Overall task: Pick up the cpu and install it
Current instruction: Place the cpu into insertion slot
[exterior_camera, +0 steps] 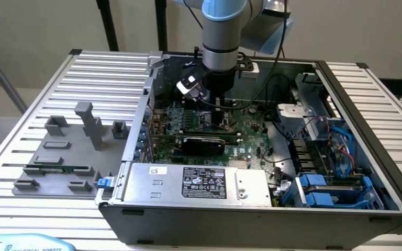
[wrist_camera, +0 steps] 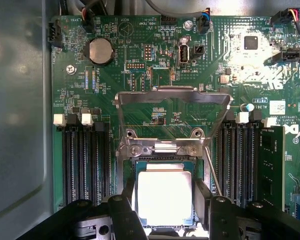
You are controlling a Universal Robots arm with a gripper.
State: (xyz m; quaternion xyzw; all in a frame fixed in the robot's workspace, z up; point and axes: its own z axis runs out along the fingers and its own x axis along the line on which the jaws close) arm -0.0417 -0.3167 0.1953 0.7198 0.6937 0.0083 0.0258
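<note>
The cpu (wrist_camera: 164,196), a flat square chip with a bright silvery top, sits level between my two dark fingers (wrist_camera: 126,212), which press against its opposite edges. My gripper (wrist_camera: 165,201) is shut on it directly over the dark square socket (wrist_camera: 162,150) of the green motherboard (wrist_camera: 140,70). The socket's metal load plate (wrist_camera: 172,95) stands swung open beyond it. I cannot tell whether the chip touches the socket. In the exterior view my gripper (exterior_camera: 219,112) reaches straight down into the open computer case (exterior_camera: 257,209) above the board (exterior_camera: 243,144).
Black memory slots (wrist_camera: 85,160) flank the socket, and a memory stick (wrist_camera: 270,165) stands in one. A coin battery (wrist_camera: 100,50) lies further off. The power supply (exterior_camera: 201,183) and blue drive bays (exterior_camera: 326,191) fill the case front. A grey tray of blocks (exterior_camera: 61,157) lies at the exterior view's left.
</note>
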